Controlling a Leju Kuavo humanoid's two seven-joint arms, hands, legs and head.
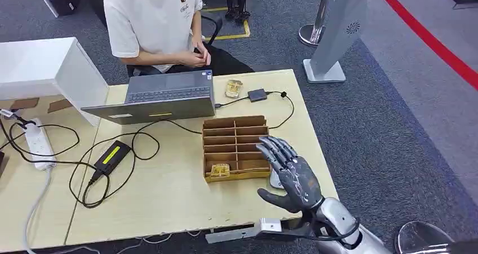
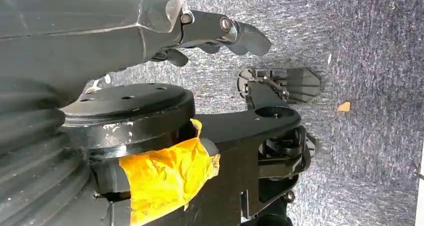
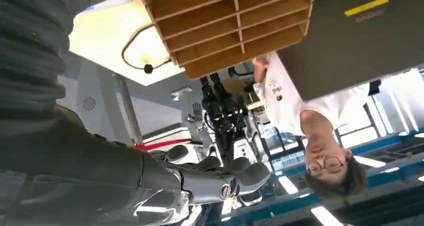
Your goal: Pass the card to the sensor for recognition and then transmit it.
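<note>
The right hand point(image 1: 288, 172), fingers spread and empty, should lower toward the card point(image 1: 220, 169) in the wooden tray point(image 1: 235, 131), pinching its edges.

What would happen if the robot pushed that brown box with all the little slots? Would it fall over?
The slotted box probably wouldn't tip: it sits low and wide on the table. It looks like thin cardboard or wood, so likely light and would slide easily. The right hand beside it could crush its thin dividers if it pressed hard.
</note>
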